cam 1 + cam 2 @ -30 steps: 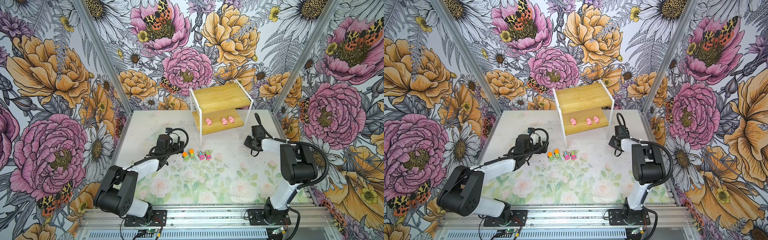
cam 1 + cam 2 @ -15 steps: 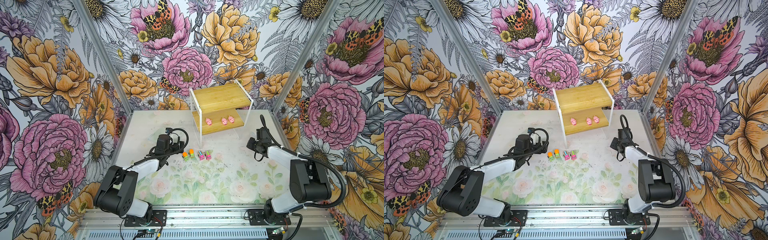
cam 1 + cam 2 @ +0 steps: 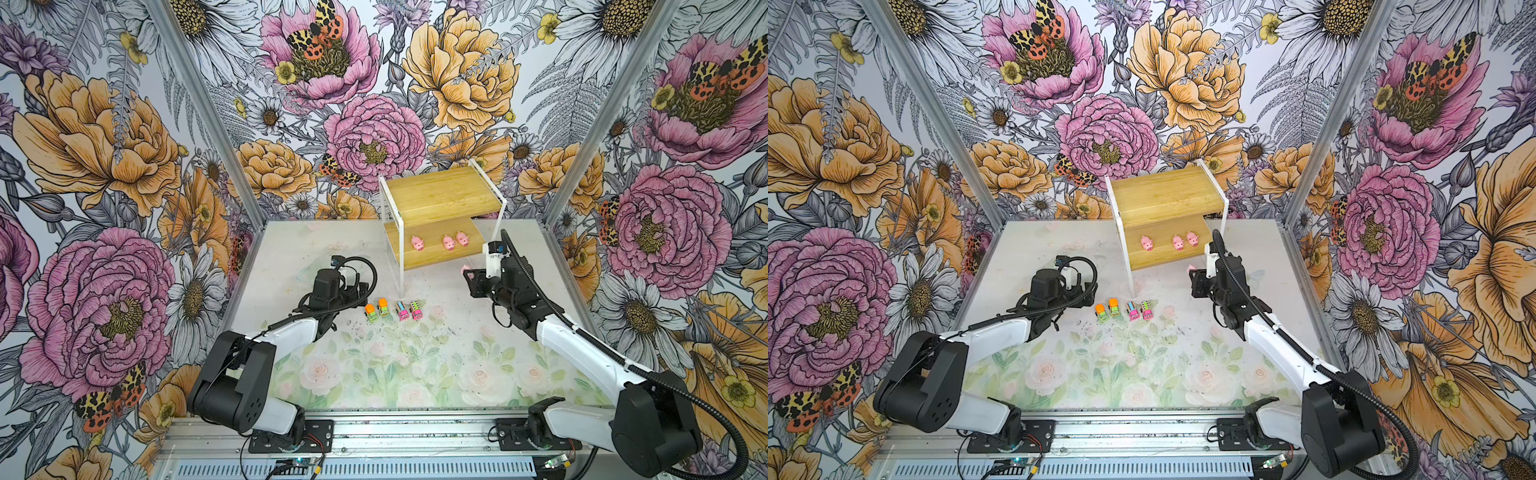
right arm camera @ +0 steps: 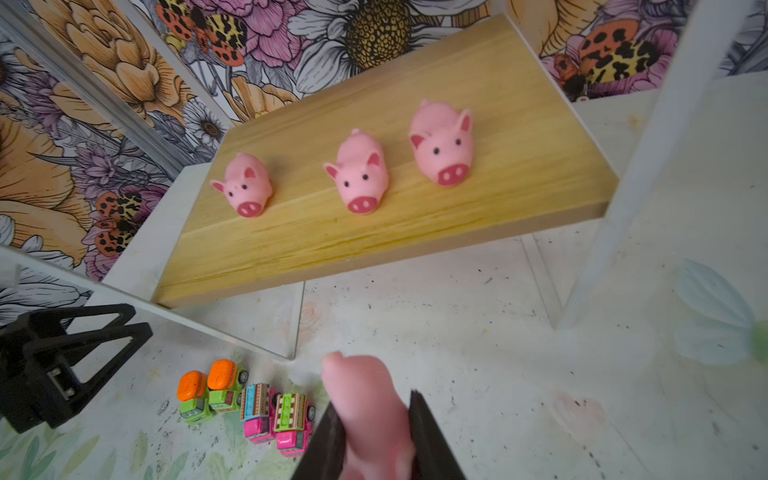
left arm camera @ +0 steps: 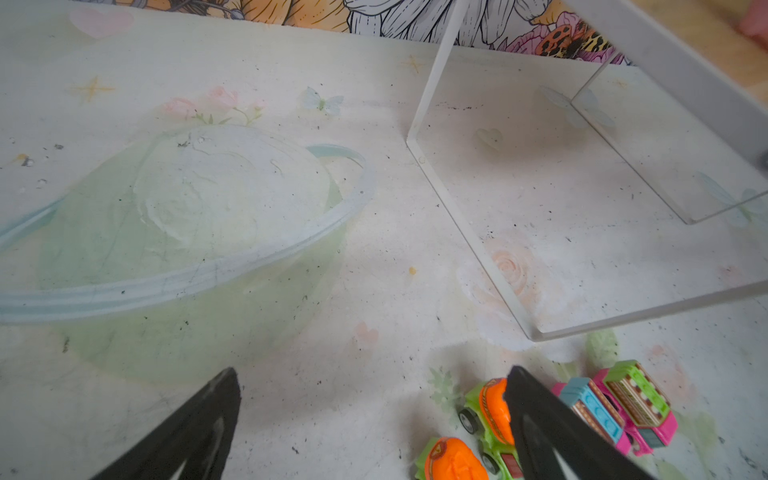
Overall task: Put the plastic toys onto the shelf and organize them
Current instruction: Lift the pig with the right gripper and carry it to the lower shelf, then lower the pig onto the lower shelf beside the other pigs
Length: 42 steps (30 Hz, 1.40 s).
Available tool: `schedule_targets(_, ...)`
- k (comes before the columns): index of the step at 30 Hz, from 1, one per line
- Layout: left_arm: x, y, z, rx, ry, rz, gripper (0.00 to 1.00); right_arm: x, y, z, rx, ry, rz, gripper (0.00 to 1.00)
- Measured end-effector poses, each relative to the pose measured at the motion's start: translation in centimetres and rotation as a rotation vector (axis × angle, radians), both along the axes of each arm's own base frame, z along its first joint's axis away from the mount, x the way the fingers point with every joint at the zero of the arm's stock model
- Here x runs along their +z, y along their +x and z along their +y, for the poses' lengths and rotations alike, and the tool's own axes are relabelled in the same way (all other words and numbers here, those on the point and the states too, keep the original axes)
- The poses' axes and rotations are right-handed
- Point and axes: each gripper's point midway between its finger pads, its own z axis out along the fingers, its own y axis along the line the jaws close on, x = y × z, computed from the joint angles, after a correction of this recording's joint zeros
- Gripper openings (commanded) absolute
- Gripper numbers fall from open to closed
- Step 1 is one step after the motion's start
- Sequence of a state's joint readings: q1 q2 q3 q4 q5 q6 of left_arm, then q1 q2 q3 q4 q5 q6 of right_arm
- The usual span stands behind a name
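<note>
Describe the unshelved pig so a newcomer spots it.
Find the wooden shelf at the back; three pigs sit on its lower board. Near its front right corner, the fourth pig alone is off the boards, pinched in the right gripper.

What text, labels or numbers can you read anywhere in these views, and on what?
No readable text in any view.
Green trucks: faint marks on the orange tops, too blurred to read.
Pink trucks: stripes and dots only, no letters.
Shelf and pigs: unmarked.
</note>
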<state>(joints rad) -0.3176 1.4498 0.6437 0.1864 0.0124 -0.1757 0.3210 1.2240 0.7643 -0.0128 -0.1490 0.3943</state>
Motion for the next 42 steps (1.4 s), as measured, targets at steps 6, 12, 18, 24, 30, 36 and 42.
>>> schedule_targets(6,0.0,0.0,0.0,0.000,0.000,0.000,0.99,1.7,0.1,3.8,0.109,0.015,-0.096,0.25)
schedule_targets(12,0.0,0.0,0.0,0.000,0.000,0.000,0.99,1.6,0.8,8.6,0.223,-0.015,-0.145,0.25)
schedule_targets(18,0.0,0.0,0.0,0.000,0.000,0.000,0.99,2.5,1.7,11.7,0.261,-0.034,-0.211,0.24)
schedule_targets(24,0.1,0.1,0.0,0.000,-0.001,-0.002,0.99,3.0,2.9,13.3,0.251,-0.037,-0.249,0.24)
schedule_targets(30,0.2,0.1,0.0,0.000,-0.001,-0.002,0.99,2.5,3.6,13.9,0.224,-0.046,-0.265,0.24)
schedule_targets(36,0.2,0.1,0.0,0.000,-0.001,-0.002,0.99,2.3,4.1,14.3,0.204,-0.046,-0.285,0.24)
schedule_targets(42,0.2,0.1,0.0,0.000,-0.001,-0.002,0.99,1.9,4.5,14.7,0.186,-0.046,-0.297,0.24)
